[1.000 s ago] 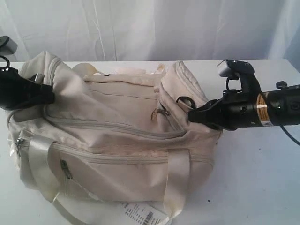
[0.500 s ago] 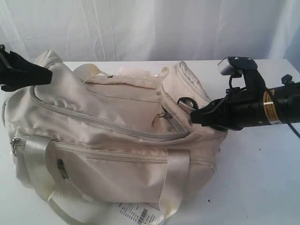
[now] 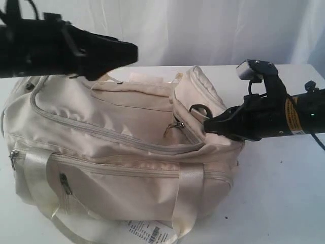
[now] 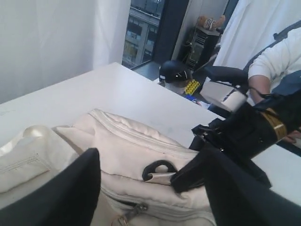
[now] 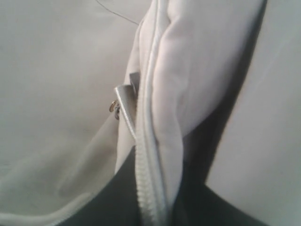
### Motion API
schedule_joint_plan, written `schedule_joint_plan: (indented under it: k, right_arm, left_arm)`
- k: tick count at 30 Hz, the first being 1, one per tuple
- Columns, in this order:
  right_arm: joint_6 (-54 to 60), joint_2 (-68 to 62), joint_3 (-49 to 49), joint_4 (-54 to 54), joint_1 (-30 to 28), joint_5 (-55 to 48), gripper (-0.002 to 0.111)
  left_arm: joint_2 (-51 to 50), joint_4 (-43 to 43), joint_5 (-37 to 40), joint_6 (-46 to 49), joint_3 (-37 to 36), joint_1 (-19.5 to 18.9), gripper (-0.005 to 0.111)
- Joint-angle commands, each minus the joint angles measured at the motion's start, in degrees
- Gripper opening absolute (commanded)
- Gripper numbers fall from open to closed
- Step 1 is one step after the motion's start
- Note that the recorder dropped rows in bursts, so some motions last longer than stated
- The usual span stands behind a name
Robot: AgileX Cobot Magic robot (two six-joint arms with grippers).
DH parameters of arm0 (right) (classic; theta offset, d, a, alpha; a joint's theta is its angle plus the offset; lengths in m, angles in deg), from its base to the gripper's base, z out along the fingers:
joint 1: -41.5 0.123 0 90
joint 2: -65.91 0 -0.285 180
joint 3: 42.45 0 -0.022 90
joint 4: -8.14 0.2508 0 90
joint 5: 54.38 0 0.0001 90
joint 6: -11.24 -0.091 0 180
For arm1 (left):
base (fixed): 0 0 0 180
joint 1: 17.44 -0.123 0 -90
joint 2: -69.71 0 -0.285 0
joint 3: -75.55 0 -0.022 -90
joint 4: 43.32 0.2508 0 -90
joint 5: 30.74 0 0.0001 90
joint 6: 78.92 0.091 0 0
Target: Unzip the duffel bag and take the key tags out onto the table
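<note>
The cream duffel bag (image 3: 117,152) lies on the white table (image 3: 284,193), and its long top zipper (image 3: 101,133) looks closed. My right gripper (image 3: 207,125) is shut on a fold of fabric at the bag's right end, beside the dark D-ring (image 3: 198,109). In the right wrist view a zipper seam (image 5: 150,155) runs between its jaws. My left gripper (image 3: 129,53) hangs open in the air above the bag's back left. The left wrist view shows its fingers (image 4: 80,188) wide apart, with the D-ring (image 4: 160,167) and a zipper pull (image 4: 129,215) beyond them. The key tags are hidden.
A white barcode label (image 3: 150,233) pokes out under the bag's front edge. A side pocket zipper pull (image 3: 65,183) hangs at the front left. White curtain closes off the back. Bare table lies to the right of the bag, and a person stands beyond its far edge (image 4: 277,56).
My left gripper has let go of the bag's left end, risen and swung right over the bag. The bag's left end has sagged. The right gripper has held its grip.
</note>
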Motion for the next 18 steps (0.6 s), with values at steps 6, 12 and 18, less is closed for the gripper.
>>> schedule_joint_plan:
  k: [6,12,18]
  right_arm:
    - [0.18,0.69,0.31,-0.55,0.07,3.93,0.0]
    - [0.18,0.69,0.31,0.09,0.07,2.39,0.0]
    - [0.18,0.69,0.31,2.44,0.07,2.5,0.0]
  left_arm:
    - [-16.77,-6.34,-9.78,18.12,4.93,7.93,0.066]
    - [-19.01,-3.64,-7.34,18.89,4.98,7.93,0.066]
    - [-19.16,0.24,-7.47,18.32,4.98,7.93,0.066]
